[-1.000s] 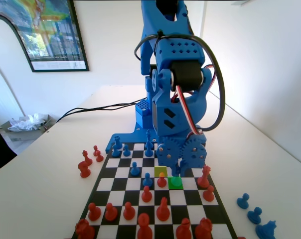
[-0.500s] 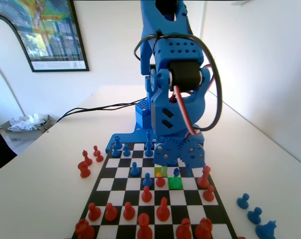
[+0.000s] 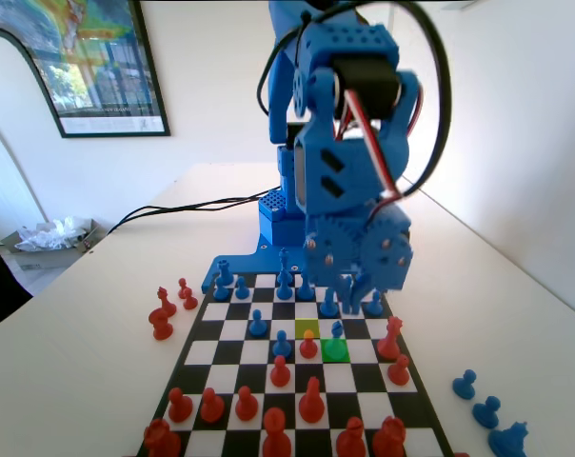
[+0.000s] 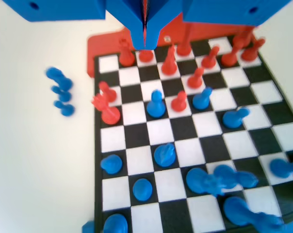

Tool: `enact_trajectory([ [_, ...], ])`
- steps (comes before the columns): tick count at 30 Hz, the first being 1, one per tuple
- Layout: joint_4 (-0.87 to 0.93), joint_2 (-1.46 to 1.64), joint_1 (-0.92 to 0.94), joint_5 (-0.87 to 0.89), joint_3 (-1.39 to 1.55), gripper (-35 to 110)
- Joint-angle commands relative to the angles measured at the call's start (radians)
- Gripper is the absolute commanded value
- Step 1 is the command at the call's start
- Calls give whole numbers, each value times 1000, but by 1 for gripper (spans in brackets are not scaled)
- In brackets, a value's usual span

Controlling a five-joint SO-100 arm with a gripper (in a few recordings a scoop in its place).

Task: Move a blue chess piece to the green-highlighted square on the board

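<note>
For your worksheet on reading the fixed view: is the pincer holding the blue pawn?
No: the blue pawn stands alone on the green square, with the pincer raised above it.

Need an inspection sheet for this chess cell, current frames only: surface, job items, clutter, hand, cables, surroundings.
Surface: white table, the board flat on it.
Job's things: blue chess piece upright on the green-highlighted square; yellow-green cell beside it.
Clutter: captured red pieces left of board, blue pieces right, fixed view.
Hand: raised above the pawn, jaws together in wrist view, empty.
Cables: black cable across table behind board.
Surroundings: framed poster, crumpled paper.
</note>
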Motion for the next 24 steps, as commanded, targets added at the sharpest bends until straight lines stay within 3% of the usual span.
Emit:
enact_trajectory([
  [1, 133, 190, 8, -61, -95, 1],
  [17, 672, 795, 11, -394, -218, 1],
  [24, 696, 1048, 41, -446, -81, 1],
])
